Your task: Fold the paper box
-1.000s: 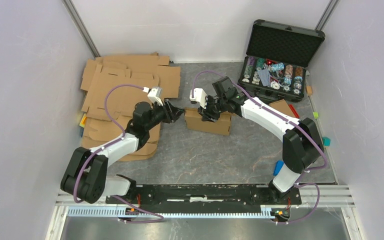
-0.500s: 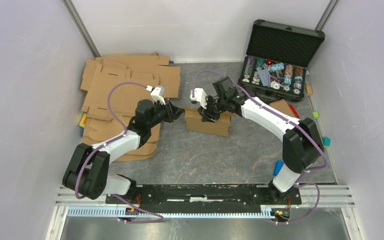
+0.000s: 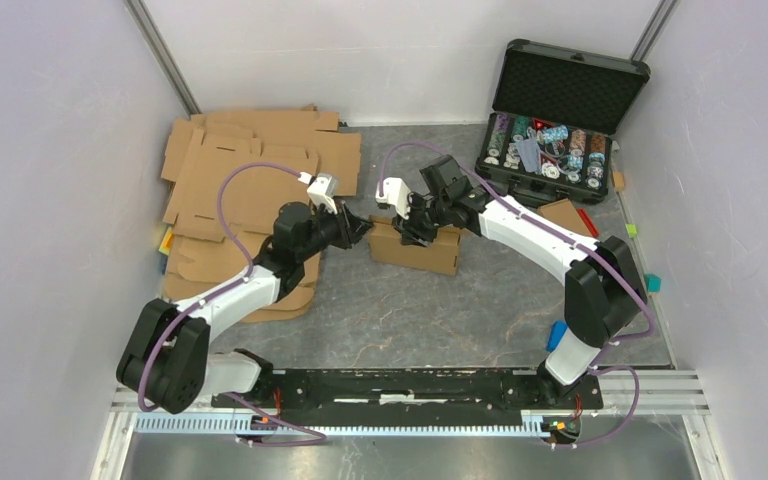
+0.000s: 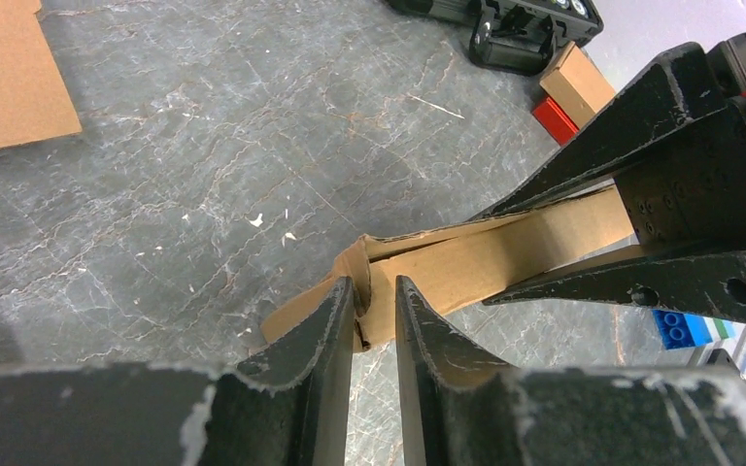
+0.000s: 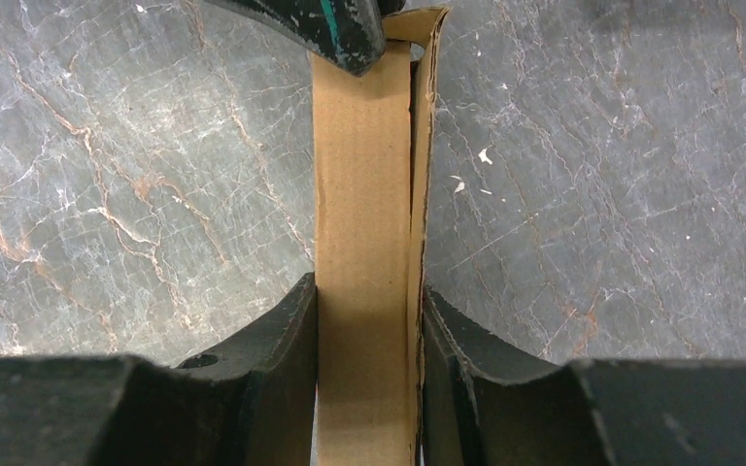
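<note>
The paper box, a shallow brown cardboard shape, stands on the grey table between my two arms. My right gripper straddles its narrow width. In the right wrist view that gripper is shut across the box's narrow width, cardboard filling the gap between the pads. My left gripper meets the box's left end. Its tips are still part open at the folded corner of the box, with only a narrow slit showing lower down. The right arm's fingers straddle the same box.
Flat cardboard blanks are piled at the back left, under the left arm. An open black case of poker chips stands at the back right. A small cardboard piece and a blue block lie on the right.
My left arm has reached right to the box's left end, and its jaws have narrowed at the corner. The right gripper keeps its hold.
</note>
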You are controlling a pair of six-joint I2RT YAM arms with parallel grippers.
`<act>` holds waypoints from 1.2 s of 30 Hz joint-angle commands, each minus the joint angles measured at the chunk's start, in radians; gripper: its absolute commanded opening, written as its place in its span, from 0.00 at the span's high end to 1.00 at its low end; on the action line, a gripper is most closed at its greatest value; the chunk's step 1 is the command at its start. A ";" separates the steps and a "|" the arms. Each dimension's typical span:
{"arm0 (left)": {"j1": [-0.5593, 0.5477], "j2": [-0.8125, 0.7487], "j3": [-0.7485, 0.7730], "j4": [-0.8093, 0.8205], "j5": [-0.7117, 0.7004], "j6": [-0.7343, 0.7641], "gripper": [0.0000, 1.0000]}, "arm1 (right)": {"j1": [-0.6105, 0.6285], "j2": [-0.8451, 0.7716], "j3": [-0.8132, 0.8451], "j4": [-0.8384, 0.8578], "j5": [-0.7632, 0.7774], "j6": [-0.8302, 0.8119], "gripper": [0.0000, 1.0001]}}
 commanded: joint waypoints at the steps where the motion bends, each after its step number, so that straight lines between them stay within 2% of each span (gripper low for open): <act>1: -0.033 -0.027 0.064 -0.020 -0.006 0.061 0.71 | 0.008 0.013 0.023 0.042 0.027 0.045 0.63; 13: -0.052 -0.048 0.081 -0.111 -0.156 0.091 0.72 | 0.020 0.010 0.020 0.049 0.023 0.042 0.63; 14: -0.053 -0.044 0.083 -0.112 -0.154 0.093 0.74 | 0.021 0.010 0.020 0.049 0.022 0.038 0.64; 19: -0.066 -0.039 0.111 -0.163 -0.192 0.105 0.96 | 0.026 0.009 0.022 0.047 0.044 0.030 0.63; 25: -0.085 -0.053 0.121 -0.188 -0.242 0.112 0.98 | 0.031 0.006 0.018 0.051 0.056 0.019 0.63; 27: -0.087 -0.053 0.126 -0.198 -0.245 0.111 0.97 | 0.030 0.008 0.016 0.052 0.060 0.020 0.63; 28: -0.088 -0.054 0.129 -0.203 -0.248 0.110 0.93 | 0.031 0.010 0.016 0.052 0.061 0.019 0.63; 30: -0.091 -0.050 0.134 -0.218 -0.262 0.111 0.72 | 0.032 0.011 0.016 0.052 0.061 0.021 0.63; 31: -0.094 -0.048 0.137 -0.221 -0.269 0.114 0.69 | 0.032 0.012 0.017 0.052 0.059 0.021 0.63; 36: -0.094 -0.022 0.150 -0.239 -0.280 0.120 0.69 | 0.034 0.006 0.013 0.054 0.047 0.018 0.63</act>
